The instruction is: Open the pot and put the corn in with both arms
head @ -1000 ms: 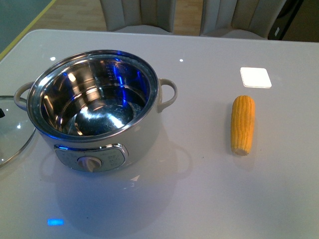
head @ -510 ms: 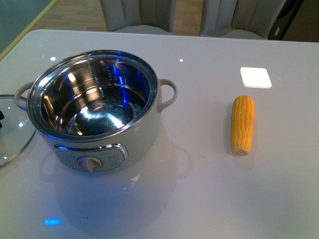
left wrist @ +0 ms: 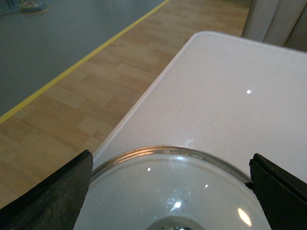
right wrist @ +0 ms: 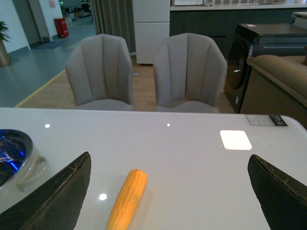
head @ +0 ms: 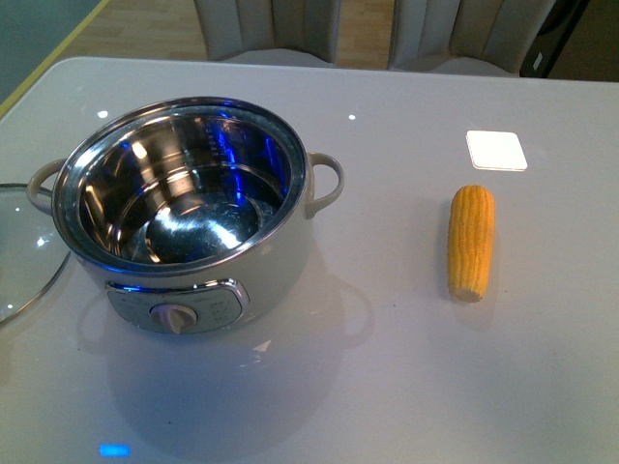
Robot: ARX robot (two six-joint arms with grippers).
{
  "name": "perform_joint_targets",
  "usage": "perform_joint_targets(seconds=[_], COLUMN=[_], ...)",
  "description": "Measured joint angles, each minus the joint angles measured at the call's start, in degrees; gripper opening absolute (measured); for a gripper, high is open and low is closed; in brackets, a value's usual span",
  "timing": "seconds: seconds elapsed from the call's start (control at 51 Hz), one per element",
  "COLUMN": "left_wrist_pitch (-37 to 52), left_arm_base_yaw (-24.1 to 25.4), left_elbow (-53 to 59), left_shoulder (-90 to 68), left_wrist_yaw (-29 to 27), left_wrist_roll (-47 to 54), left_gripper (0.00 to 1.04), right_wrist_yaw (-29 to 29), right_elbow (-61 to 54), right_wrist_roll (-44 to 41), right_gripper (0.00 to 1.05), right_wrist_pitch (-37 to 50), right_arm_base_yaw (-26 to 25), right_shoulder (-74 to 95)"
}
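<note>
Pot (head: 184, 213) uncovered, toward the table's (head: 406, 387) left edge, glass lid (head: 21, 246) flat beside it. Corn (head: 471, 242) lies right of the pot, well apart. Left gripper (left wrist: 170, 160) spread above the lid; right gripper (right wrist: 169, 160) spread, gripping nothing.

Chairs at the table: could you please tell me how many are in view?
2. Both stand at the table's far edge: the left chair behind the pot, the right chair behind the white square tile. Others may be hidden outside the frames.
</note>
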State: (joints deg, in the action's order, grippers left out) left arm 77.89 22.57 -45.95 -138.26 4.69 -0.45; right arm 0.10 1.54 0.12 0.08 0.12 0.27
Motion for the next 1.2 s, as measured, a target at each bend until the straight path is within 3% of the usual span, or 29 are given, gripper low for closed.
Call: perform_joint_targets(seconds=[0.314, 0.627, 0.882, 1.196], left_wrist_pitch=[-2.3, -16.7, -27.9, -58.8], left_arm_base_yaw=[2.0, 7.1, 5.5, 0.6], left_elbow=[11.0, 24.6, 30.0, 34.2], left_shoulder=[15.5, 49.9, 69.2, 100.7], left_wrist_yaw=[8.9, 19.3, 19.3, 17.1], left_wrist_roll=[-2.0, -4.7, -6.3, -12.9], left_gripper=[0.98, 0.98, 0.98, 0.98], right_wrist_yaw=[0.0, 0.0, 0.0, 0.0], right_elbow=[0.0, 0.0, 0.0, 0.0], right_wrist_roll=[0.0, 0.0, 0.0, 0.0], right_gripper=[0.96, 0.96, 0.96, 0.96], right_wrist_pitch=[0.0, 0.0, 0.0, 0.0], right_arm_base_yaw=[0.0, 0.0, 0.0, 0.0], right_shoulder=[0.0, 0.0, 0.0, 0.0])
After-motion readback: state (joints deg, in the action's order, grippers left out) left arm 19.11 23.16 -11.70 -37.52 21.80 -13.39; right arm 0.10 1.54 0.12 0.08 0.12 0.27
